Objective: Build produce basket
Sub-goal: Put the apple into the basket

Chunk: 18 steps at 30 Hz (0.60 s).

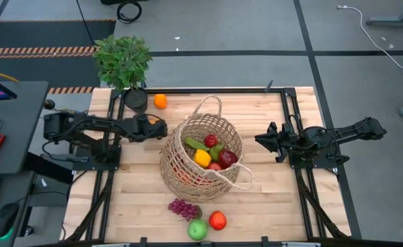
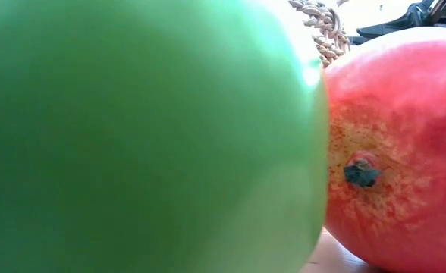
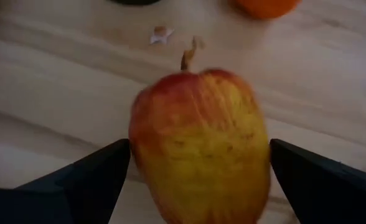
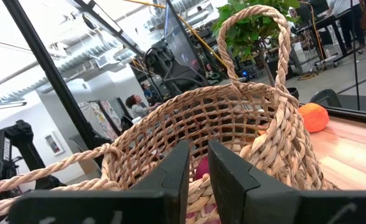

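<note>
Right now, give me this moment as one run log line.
left pincer: open around red-yellow apple, on table | right pincer: part open, empty, beside wicker basket | outside basket: grapes, green apple, orange

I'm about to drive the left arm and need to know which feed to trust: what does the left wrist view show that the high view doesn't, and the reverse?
Left wrist only: a red-yellow apple between the open left gripper fingers, stem up.

High only: the basket holding produce, grapes, green apple and red fruit outside it, the part-open right gripper, the potted plant.

Both: the orange on the table.
</note>
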Motion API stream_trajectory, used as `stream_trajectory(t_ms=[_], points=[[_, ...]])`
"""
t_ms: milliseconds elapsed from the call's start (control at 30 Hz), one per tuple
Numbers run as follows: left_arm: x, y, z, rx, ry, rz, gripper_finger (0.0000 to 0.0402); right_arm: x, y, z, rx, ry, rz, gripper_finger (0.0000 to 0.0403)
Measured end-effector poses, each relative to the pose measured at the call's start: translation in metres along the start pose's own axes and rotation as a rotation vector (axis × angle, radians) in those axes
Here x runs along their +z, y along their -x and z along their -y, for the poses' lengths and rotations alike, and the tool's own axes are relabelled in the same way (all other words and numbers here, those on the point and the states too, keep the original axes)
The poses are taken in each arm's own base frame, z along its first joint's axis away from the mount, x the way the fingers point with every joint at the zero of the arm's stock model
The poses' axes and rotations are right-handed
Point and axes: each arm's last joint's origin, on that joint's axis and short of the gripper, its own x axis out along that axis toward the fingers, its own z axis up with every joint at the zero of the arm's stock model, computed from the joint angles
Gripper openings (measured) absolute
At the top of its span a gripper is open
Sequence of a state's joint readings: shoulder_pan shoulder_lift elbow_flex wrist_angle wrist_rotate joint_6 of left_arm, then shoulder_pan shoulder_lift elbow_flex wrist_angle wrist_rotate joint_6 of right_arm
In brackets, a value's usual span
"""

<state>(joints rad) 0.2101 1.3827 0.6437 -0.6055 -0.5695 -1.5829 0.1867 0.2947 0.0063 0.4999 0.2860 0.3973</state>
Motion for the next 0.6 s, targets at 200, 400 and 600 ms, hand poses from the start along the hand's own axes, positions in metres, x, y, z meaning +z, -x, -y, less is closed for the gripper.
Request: stream_trajectory(t_ms=[200, 400, 600], points=[[-0.01, -0.014, 0.0, 0.064, 0.031, -0.042, 0.0389, 0.0, 0.0, 0.0, 0.0, 0.0, 0.0, 0.0064], [-0.01, -0.015, 0.0, 0.07, 0.031, -0.031, 0.0389, 0.0, 0.0, 0.0, 0.0, 0.0, 0.0, 0.0064], [-0.01, -0.015, 0.0, 0.073, -0.057, -0.041, 0.0389, 0.0, 0.0, 0.0, 0.0, 0.0, 0.0, 0.0064]])
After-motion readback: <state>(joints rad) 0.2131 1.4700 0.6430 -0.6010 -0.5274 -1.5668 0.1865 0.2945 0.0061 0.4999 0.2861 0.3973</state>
